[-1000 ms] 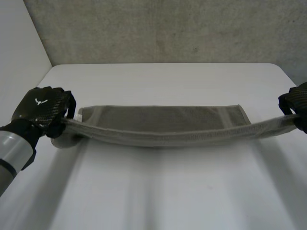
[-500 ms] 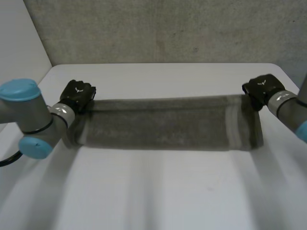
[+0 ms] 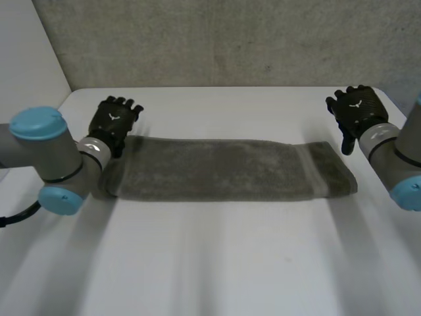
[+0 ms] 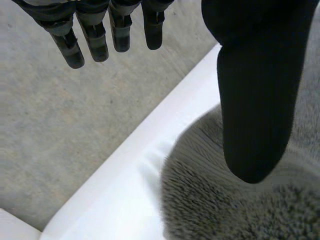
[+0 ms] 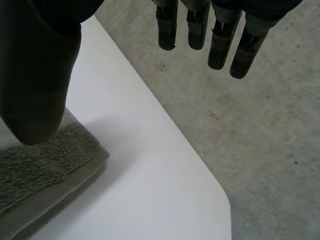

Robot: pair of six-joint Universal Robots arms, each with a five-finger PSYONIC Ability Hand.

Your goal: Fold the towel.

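towel [image 3: 217,168] lies flat on the white bench [image 3: 210,263], folded into a long narrow band running left to right across the far half. a paler stripe [image 3: 317,170] crosses it near the right end, and doubled layers show at the right corner in the right wrist view. left hand [image 3: 113,122] is at the towel's far left corner. the left arm [image 3: 49,158] lies over the left end and hides that edge in the head view. left wrist view: fingers [image 4: 95,40] straight and spread, well apart from the thumb [image 4: 255,100], holding nothing. the towel's pile is under the thumb; contact cannot be told. right hand [image 3: 355,112] is just beyond the far right corner, palm down. its fingers [image 5: 220,45] are straight and wide of the thumb [image 5: 35,75], nothing held. the thumb hangs over the towel's corner. right arm [image 3: 398,161] stands just right of the towel's right end, apart from it. surroundings: a rough grey wall [image 3: 230,39] runs behind the bench's far edge. a white panel [image 3: 26,59] closes the far left side.
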